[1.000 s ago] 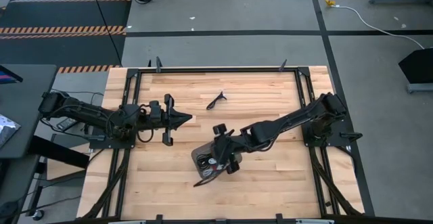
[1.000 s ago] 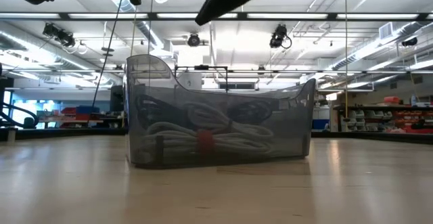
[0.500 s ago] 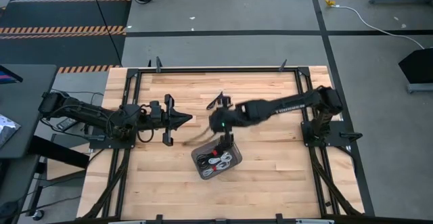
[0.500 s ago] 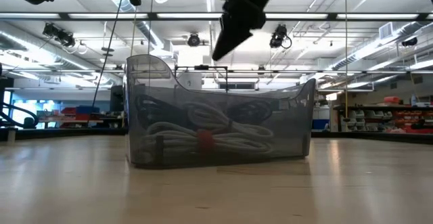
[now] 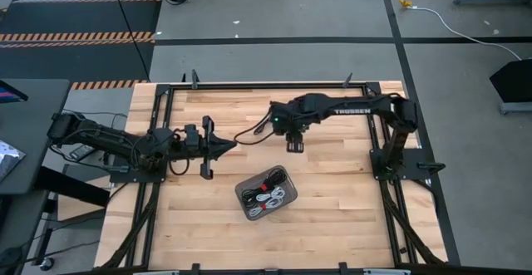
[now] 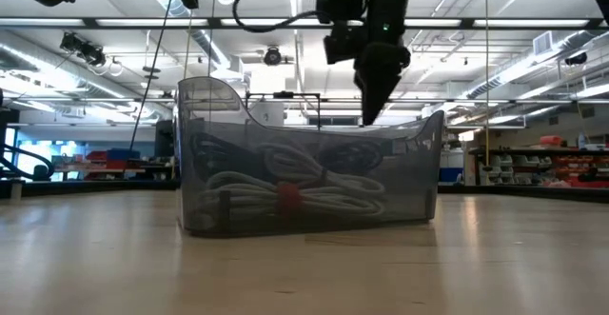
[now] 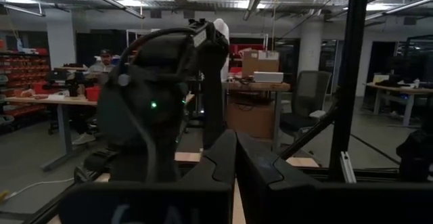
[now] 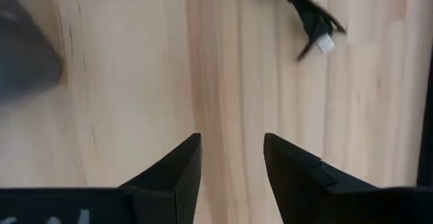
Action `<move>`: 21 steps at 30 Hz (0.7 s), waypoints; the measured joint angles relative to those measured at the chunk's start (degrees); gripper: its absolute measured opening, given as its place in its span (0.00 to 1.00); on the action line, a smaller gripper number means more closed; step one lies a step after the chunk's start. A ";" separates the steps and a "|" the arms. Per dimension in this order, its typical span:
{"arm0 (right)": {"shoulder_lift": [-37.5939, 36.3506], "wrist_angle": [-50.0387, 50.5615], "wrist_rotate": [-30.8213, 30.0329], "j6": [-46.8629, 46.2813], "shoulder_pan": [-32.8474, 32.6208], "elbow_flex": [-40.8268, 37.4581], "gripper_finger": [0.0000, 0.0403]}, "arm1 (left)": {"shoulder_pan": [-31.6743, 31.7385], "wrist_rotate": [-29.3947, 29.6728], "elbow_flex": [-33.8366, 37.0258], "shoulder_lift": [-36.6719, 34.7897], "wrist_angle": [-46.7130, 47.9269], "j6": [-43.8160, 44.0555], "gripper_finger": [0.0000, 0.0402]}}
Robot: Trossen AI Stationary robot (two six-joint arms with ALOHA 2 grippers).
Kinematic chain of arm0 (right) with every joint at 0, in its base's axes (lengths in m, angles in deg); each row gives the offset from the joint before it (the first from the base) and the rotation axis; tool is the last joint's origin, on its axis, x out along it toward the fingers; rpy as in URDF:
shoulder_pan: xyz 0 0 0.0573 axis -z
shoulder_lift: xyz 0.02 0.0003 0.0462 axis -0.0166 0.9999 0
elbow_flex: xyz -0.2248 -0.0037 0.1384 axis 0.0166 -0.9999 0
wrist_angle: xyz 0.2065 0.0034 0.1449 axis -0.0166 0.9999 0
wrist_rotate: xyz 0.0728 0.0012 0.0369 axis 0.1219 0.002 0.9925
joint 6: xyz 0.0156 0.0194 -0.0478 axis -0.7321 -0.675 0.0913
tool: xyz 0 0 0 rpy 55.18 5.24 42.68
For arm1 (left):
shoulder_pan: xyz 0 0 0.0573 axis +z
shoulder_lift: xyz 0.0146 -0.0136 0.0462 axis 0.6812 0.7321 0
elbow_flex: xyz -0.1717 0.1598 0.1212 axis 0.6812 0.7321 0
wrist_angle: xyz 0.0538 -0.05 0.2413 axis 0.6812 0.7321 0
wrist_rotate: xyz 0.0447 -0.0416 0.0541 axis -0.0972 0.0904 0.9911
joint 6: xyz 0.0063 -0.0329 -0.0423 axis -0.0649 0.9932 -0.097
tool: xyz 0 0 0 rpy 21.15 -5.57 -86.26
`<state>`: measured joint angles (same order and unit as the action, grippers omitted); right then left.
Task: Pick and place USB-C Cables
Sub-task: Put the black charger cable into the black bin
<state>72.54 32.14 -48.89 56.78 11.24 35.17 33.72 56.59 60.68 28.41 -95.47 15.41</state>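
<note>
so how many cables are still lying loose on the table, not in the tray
1. A black cable lies on the wood beside the right gripper, seen also in the right wrist view. The rest sit coiled in the tray; the arm may hide others.

Coiled black and white USB-C cables (image 5: 266, 195) lie together in the tray (image 5: 243, 193).

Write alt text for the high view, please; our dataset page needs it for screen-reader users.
Seen from above, the right gripper hangs open over bare wood near a loose black cable. A grey tray of coiled cables sits nearer the front edge, and the left gripper, shut, waits at the left.
</note>
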 joint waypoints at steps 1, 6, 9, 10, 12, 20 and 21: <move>-0.68 0.98 0.00 -0.27 0.17 0.00 0.41 | 0.00 -0.02 0.00 0.00 0.06 0.00 0.03; -6.71 2.38 0.35 -0.26 -0.42 -0.57 0.41 | 0.02 -0.01 0.00 -0.02 0.41 0.05 0.03; -12.96 -0.42 0.95 -0.97 -0.39 -3.22 0.41 | 0.02 -0.02 0.00 -0.01 0.46 0.55 0.03; -15.33 -2.19 1.64 -1.64 -0.27 -4.62 0.41 | 0.02 -0.02 0.00 -0.02 0.47 0.91 0.03; -20.09 -5.80 3.28 -2.97 0.09 -8.07 0.41 | 0.04 -0.02 0.00 0.00 0.51 1.24 0.03; -37.76 -24.21 4.73 -10.23 -0.50 -29.32 0.41 | 0.04 0.07 0.00 -0.02 0.65 1.37 0.03; -39.47 -26.80 4.70 -11.75 -0.50 -32.20 0.41 | 0.03 0.49 0.00 -0.01 0.71 1.38 0.03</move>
<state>33.07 5.34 -44.19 45.03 10.73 2.97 33.76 57.08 60.68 28.41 -94.75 16.79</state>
